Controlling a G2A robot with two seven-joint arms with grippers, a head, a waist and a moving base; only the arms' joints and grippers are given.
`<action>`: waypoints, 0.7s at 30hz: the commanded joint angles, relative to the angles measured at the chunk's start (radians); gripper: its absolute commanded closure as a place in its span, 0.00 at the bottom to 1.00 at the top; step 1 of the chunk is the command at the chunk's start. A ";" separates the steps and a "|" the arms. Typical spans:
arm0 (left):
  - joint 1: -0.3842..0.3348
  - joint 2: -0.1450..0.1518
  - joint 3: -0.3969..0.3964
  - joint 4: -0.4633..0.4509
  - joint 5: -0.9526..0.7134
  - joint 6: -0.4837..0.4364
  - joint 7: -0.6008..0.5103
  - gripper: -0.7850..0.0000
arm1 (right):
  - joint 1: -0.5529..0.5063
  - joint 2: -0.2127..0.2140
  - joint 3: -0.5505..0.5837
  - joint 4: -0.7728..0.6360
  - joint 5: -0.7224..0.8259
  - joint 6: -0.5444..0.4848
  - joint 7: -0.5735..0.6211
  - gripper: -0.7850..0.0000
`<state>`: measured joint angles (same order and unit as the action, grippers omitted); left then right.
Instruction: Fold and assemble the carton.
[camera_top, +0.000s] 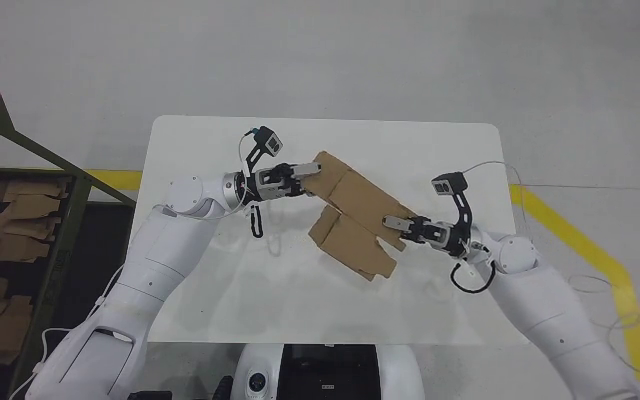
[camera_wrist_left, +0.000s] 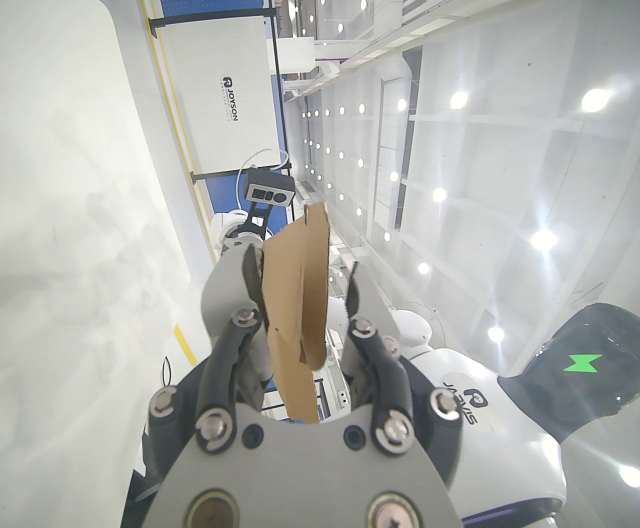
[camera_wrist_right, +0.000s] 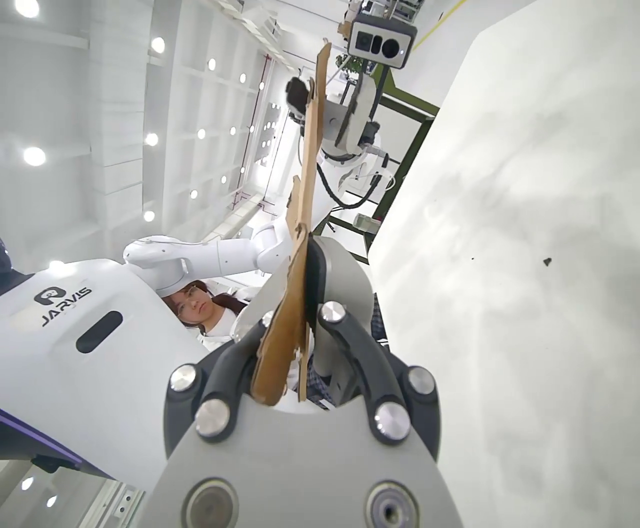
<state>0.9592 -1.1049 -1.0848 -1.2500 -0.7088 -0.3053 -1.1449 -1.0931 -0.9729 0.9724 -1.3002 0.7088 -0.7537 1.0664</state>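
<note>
Spanning the middle of the table (camera_top: 200, 150), the flat carton (camera_top: 355, 205) ran from the left end effector (camera_top: 308, 177) at its far-left corner to the right end effector (camera_top: 398, 226) at its near-right end. From the left wrist, the jaws stood slightly apart around the carton (camera_wrist_left: 295, 300), one finger (camera_wrist_left: 250, 280) touching it. From the right wrist, the jaws were clamped on the carton's (camera_wrist_right: 307, 165) edge.

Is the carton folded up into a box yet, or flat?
Flat, not assembled: the carton is spread as one sheet in the top view, thin edge-on where the right end effector clamps it.

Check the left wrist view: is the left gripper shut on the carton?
No: the left gripper is open, with a gap between the carton and one finger.
</note>
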 joint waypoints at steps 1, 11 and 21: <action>0.000 0.000 0.000 0.000 0.000 0.000 0.000 0.00 | 0.001 0.004 0.013 0.020 0.004 -0.002 -0.002 1.00; 0.000 0.000 0.000 0.000 0.000 0.000 0.000 0.00 | 0.010 -0.005 0.046 0.095 -0.025 0.065 -0.144 1.00; 0.000 0.000 0.000 0.000 0.000 0.000 0.000 0.00 | -0.043 -0.019 0.049 -0.093 -0.228 0.279 -0.476 1.00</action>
<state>0.9592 -1.1049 -1.0848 -1.2500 -0.7088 -0.3053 -1.1449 -1.1281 -0.9908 1.0186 -1.3744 0.4856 -0.4879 0.6162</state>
